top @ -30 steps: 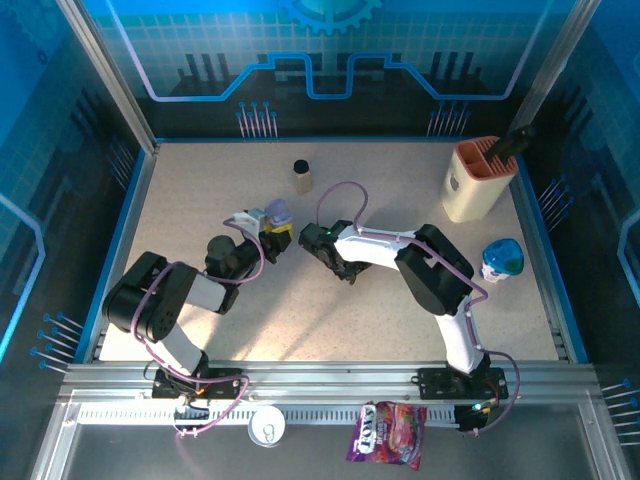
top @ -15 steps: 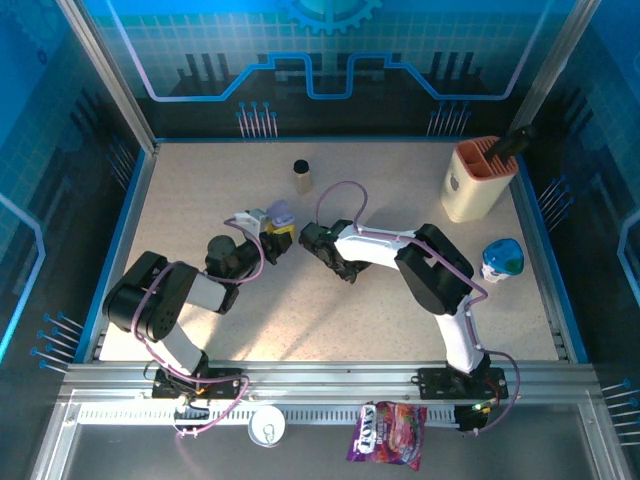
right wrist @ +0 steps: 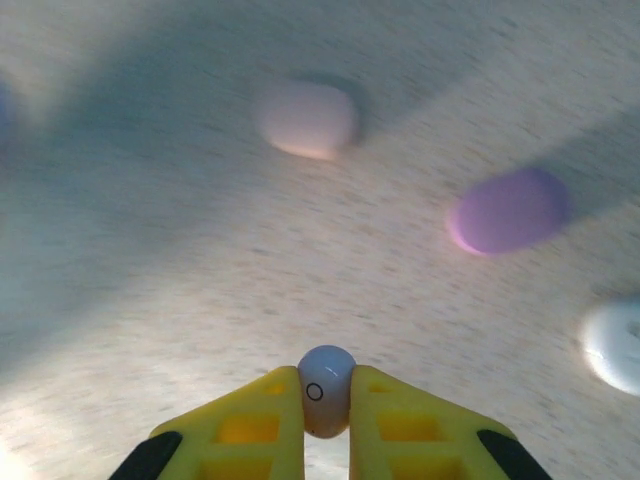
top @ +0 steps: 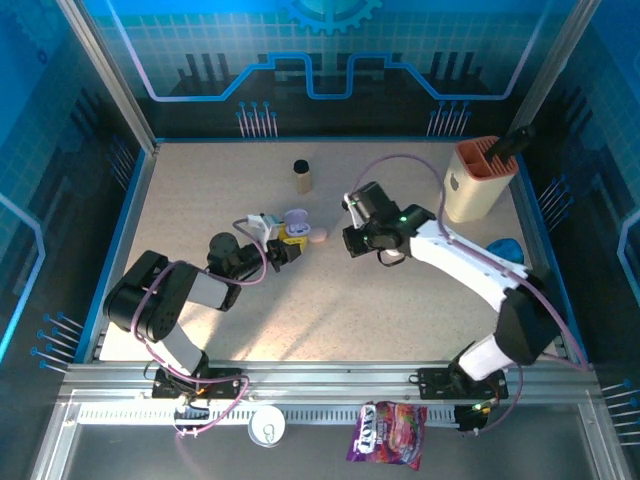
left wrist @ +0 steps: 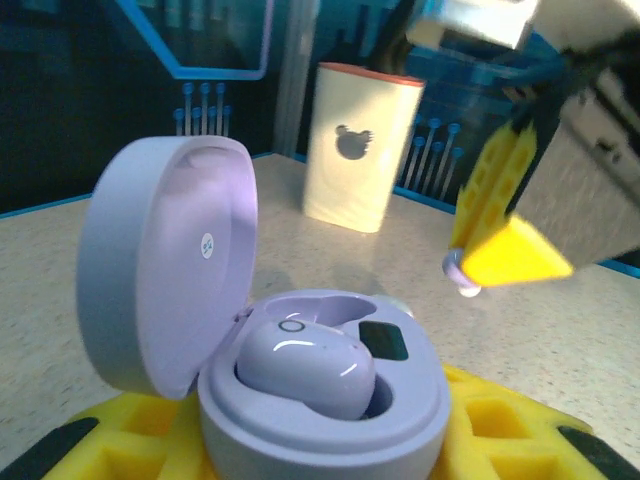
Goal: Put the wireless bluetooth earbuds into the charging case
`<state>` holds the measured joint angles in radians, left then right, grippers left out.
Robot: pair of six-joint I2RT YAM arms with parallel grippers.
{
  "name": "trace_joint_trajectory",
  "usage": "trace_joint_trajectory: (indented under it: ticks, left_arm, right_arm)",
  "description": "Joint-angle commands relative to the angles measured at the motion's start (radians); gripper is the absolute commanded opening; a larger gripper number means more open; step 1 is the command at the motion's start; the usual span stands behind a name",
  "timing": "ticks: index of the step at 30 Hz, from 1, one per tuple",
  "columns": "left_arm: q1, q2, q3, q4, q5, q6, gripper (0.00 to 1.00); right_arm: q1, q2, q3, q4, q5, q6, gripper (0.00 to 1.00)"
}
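My left gripper (top: 287,240) (left wrist: 320,445) is shut on the lavender charging case (top: 296,218) (left wrist: 330,400). The case's lid (left wrist: 165,265) stands open and one lavender earbud (left wrist: 305,365) sits in a well. The well beside it looks vacant. To the right of the case my right gripper (top: 351,238) (right wrist: 326,405) is shut on a small pale earbud (right wrist: 326,388) (left wrist: 459,268), held above the table. A pale pink piece (top: 318,236) (right wrist: 305,118) lies between the case and that gripper. A purple piece (right wrist: 508,210) and a white round one (right wrist: 615,345) lie blurred on the table below.
A small brown bottle (top: 302,175) stands at the back. A cream holder with an orange top (top: 478,180) (left wrist: 360,145) is at the back right, and a blue-and-white object (top: 507,250) sits partly behind the right arm. A snack bag (top: 388,432) lies on the front rail.
The right gripper has closed on the pale earbud and the right arm has lifted away from the table. This uncovered the pink piece.
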<state>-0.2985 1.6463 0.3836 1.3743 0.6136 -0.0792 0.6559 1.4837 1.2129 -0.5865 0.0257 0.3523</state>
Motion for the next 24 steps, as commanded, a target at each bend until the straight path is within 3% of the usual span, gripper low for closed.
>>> trace_joint_trajectory:
  ticks: [1, 8, 24]
  left_arm:
    - [-0.004, -0.016, 0.041, 0.028, 0.143, -0.027, 0.30]
    - [-0.021, -0.013, 0.064, 0.028, 0.274, -0.072, 0.30]
    - [-0.037, -0.059, 0.060, 0.028, 0.383, -0.081, 0.32]
  right_arm:
    - [-0.023, -0.065, -0.044, 0.153, -0.358, -0.027, 0.10]
    - [-0.029, -0.082, -0.019, 0.229, -0.574, -0.013, 0.10]
    - [-0.027, -0.011, 0.004, 0.216, -0.531, -0.024, 0.10]
